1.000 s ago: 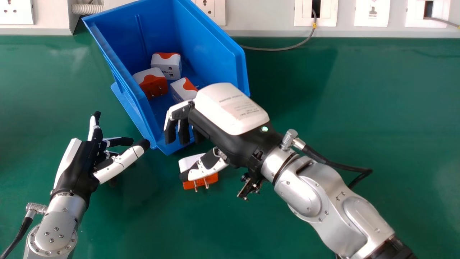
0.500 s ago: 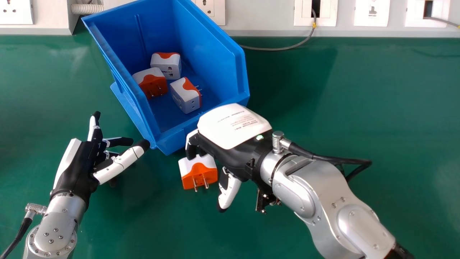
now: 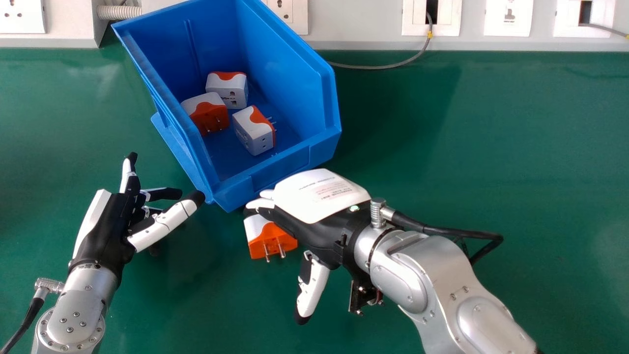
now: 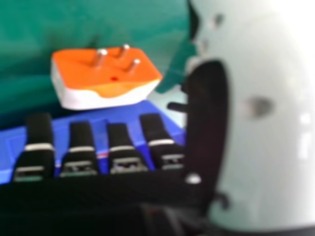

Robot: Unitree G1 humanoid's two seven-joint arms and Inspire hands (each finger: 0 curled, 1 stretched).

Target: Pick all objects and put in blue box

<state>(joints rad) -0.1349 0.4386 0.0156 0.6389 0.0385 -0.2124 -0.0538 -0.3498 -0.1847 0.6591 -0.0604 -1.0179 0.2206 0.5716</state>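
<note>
The left robot hand [image 3: 105, 231] is closed, fingers relaxed but apart, its rounded thumb stretched toward the box's near left corner; smooth white shells cover its black body. The blue box [image 3: 290, 64] is plastic, with straight ribs, slanting side walls and a low front lip. Inside lie three chunky plugs of glossy white and orange plastic: the left plug [image 3: 209, 118], orange face and pins toward the front; the rear plug [image 3: 228, 91], just beside it; and the third plug [image 3: 253, 130], pins to the right. The loose plug [image 3: 270, 241] sits on the bench in front of the box, its round metal pins jutting from a wavy-edged orange face. The right robot hand [image 3: 319, 201] is wide, straight fingers partly over that plug, thumb well apart, with nothing in its grip.

The bench [image 3: 516, 147] has a smooth green top with a soft sheen. Along its back runs a pale, flat panel [image 3: 363, 24]; from left to right come a ribbed hose [image 3: 119, 12], square white sockets [image 3: 290, 14] and a thin grey cable [image 3: 378, 66] curving down.
</note>
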